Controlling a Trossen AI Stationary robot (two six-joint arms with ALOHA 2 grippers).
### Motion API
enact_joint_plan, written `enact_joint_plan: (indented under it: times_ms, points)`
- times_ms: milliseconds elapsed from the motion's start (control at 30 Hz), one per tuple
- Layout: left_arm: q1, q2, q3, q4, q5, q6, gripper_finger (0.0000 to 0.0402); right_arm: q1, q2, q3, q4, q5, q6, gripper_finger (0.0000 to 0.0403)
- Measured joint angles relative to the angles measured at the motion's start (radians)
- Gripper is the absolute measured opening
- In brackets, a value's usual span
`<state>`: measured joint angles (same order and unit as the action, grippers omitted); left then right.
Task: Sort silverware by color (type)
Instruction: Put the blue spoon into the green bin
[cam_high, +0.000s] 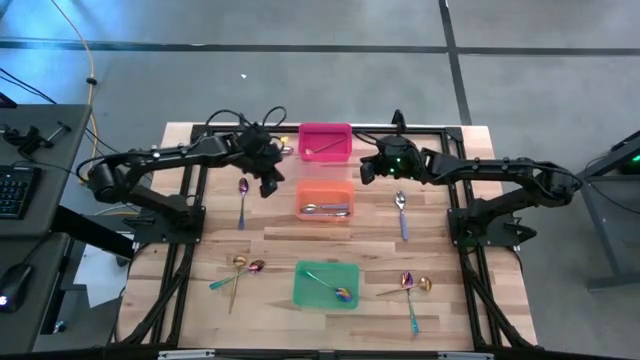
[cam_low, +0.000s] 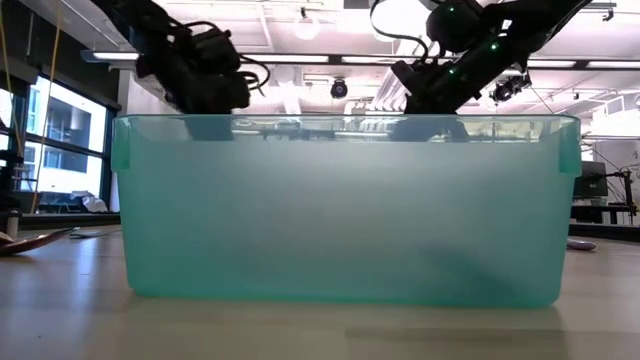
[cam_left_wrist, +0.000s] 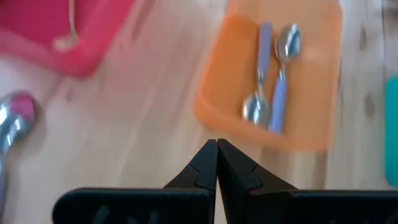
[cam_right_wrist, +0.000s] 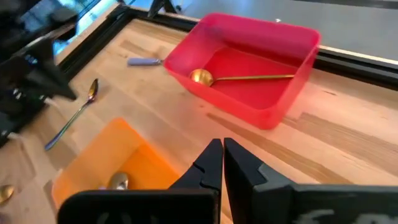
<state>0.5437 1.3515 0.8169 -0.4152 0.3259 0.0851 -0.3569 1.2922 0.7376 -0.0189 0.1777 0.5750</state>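
Both grippers hang shut and hold nothing. My left gripper (cam_high: 271, 184) (cam_left_wrist: 217, 148) hovers between the pink bin (cam_high: 325, 142) and the orange bin (cam_high: 325, 200), on their left. My right gripper (cam_high: 366, 172) (cam_right_wrist: 222, 149) hovers to the right of those bins. A gold spoon (cam_right_wrist: 239, 78) lies in the pink bin. Two silver spoons (cam_left_wrist: 277, 78) lie in the orange bin. An iridescent spoon (cam_high: 330, 285) lies in the green bin (cam_high: 326, 284). Loose on the table lie an iridescent spoon (cam_high: 242, 200), a silver spoon (cam_high: 402, 215) and two mixed clusters (cam_high: 240, 270) (cam_high: 410, 285).
The three bins stand in a row down the table's middle. In the low view the green bin (cam_low: 340, 205) fills the foreground and hides most of the table. A silver utensil's handle (cam_right_wrist: 144, 61) lies left of the pink bin. Black frame rails (cam_high: 190, 215) run along the table's sides.
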Motion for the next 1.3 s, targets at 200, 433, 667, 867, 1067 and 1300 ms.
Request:
enact_joint_plan:
  times_ms: [200, 433, 667, 867, 1067, 1300]
  points:
    - [-0.057, -0.095, -0.001, -0.229, -0.019, -0.015, 0.0000, -0.003, 0.002, 0.000, 0.001, 0.011, -0.081, 0.0000]
    - [-0.296, -0.180, -0.001, -0.487, -0.118, -0.283, 0.0000, -0.045, 0.003, 0.000, 0.000, -0.155, -0.302, 0.0000]
    - [-0.662, -0.187, -0.001, -0.469, -0.137, -0.632, 0.0001, -0.088, 0.003, 0.000, 0.000, -0.303, -0.413, 0.0000]
    - [-0.877, -0.122, -0.001, -0.422, -0.165, -0.915, 0.0026, -0.103, 0.004, 0.000, -0.001, -0.308, -0.490, 0.0000]
    - [-0.985, -0.014, -0.001, -0.329, -0.186, -1.028, 0.0074, -0.108, 0.004, 0.000, -0.004, -0.310, -0.489, 0.0000]
    - [-1.026, 0.112, 0.000, -0.327, -0.191, -1.048, 0.0116, -0.108, 0.004, 0.000, -0.021, -0.318, -0.517, 0.0000]
